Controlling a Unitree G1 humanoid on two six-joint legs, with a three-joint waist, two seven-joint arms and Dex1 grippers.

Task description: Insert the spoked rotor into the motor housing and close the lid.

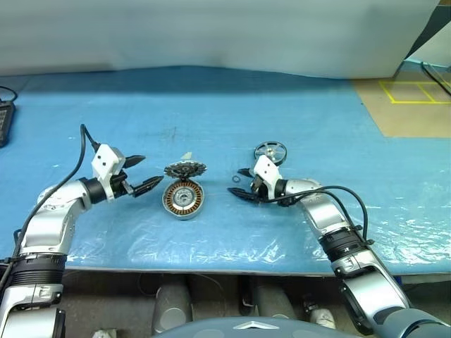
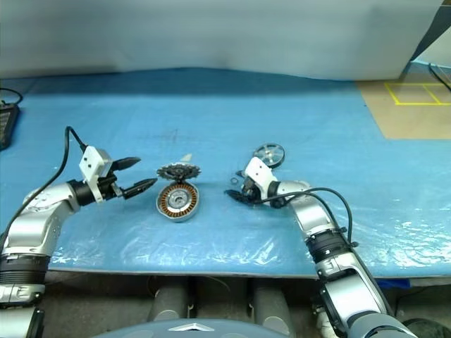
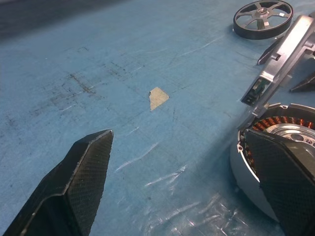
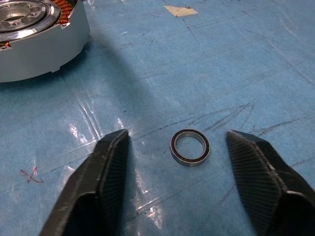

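Black textured fingers [image 4: 106, 182] of the right gripper [image 4: 189, 147] stand apart, empty, on either side of one small bearing ring [image 4: 190, 146] lying flat on the blue worktop [image 1: 317, 127]. The left gripper [image 1: 141, 174] hovers just beside the motor housing [image 1: 183, 199], its jaws wide with nothing between them.

One housing sits open, copper windings showing. One lid [image 1: 185, 169] leans tilted at its far edge, touching it as far as can be told. One spoked rotor [image 1: 270, 151] lies beyond the right gripper, apart from the housing.

The rotor looks rigid, light and smooth-rimmed, so it could slip; a pinch across the rim or on one spoke seems soundest. The thin spokes probably should not be squeezed hard.
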